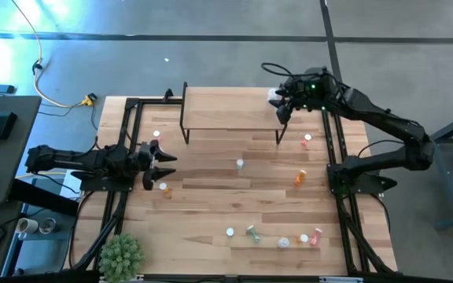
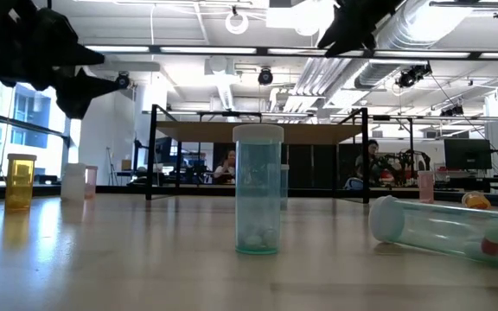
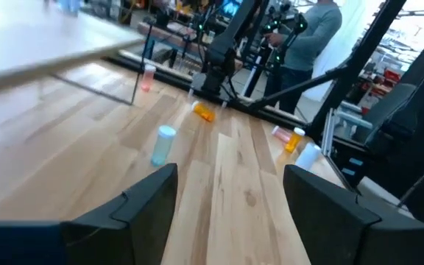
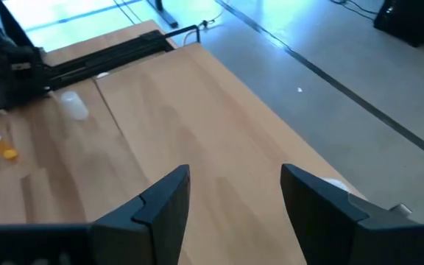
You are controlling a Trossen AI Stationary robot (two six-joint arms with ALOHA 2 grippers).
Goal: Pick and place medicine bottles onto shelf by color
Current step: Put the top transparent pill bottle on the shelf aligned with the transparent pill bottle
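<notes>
At the left edge: left gripper [image 1: 166, 167] hangs over the table's left side, jaws wide apart and empty; an orange bottle [image 1: 164, 188] and a pale bottle [image 1: 156, 134] stand near it.
Over the shelf: right gripper [image 1: 282, 107] sits above the right end of the shelf [image 1: 226, 110], jaws spread; nothing shows between its fingers [image 4: 160, 202], and a white-capped bottle [image 1: 274, 95] lies just beside them.
Task progress: early, by my reading; the shelf top looks almost bare apart from that one bottle at its right end, and no colour grouping shows yet.
Left to do: most bottles are on the table, a clear bottle [image 1: 240, 164] mid-table, a tipped orange bottle [image 1: 300, 178], a pink bottle [image 1: 306, 141] near the shelf's right leg, and a cluster at the near edge [image 1: 282, 239], several lying down.
Surroundings: green plant [image 1: 122, 253] at the near left corner, well apart from the bottles.
Obstacles: shelf legs crowd the pink bottle; lying bottles may roll.
</notes>
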